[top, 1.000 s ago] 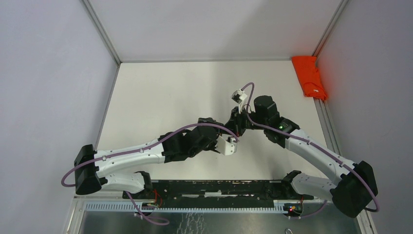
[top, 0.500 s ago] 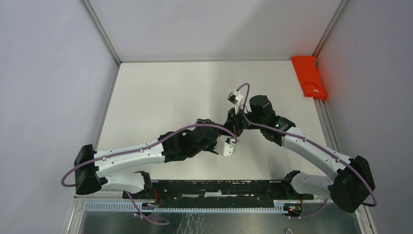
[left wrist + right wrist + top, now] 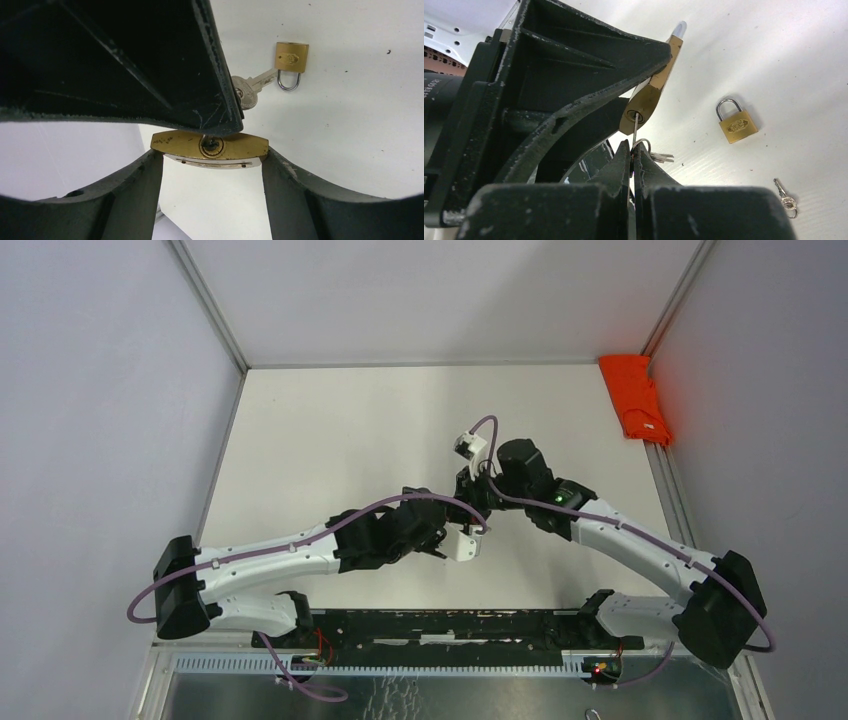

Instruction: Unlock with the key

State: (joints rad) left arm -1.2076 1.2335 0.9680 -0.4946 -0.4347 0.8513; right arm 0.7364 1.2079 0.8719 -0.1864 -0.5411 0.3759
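While the key (image 3: 635, 127) is sitting with its blade in the keyhole (image 3: 211, 146) of the large padlock (image 3: 240, 145), the step in hand appears to be the turn. The left gripper (image 3: 210, 156) is grasping that padlock across its brass body, jaws spread wide around it, apparently holding it clear of the table. The right gripper (image 3: 633, 152) is clenching the key's head just beside the padlock's keyhole end. To do this well, the right wrist should be rotating about the blade's own line rather than sweeping sideways. Meanwhile the left should be bracing firmly so the body is not twisting along. Side load is probably risking a bent blade. A smaller padlock (image 3: 736, 125) is lying on the table near the held padlock, untouched.
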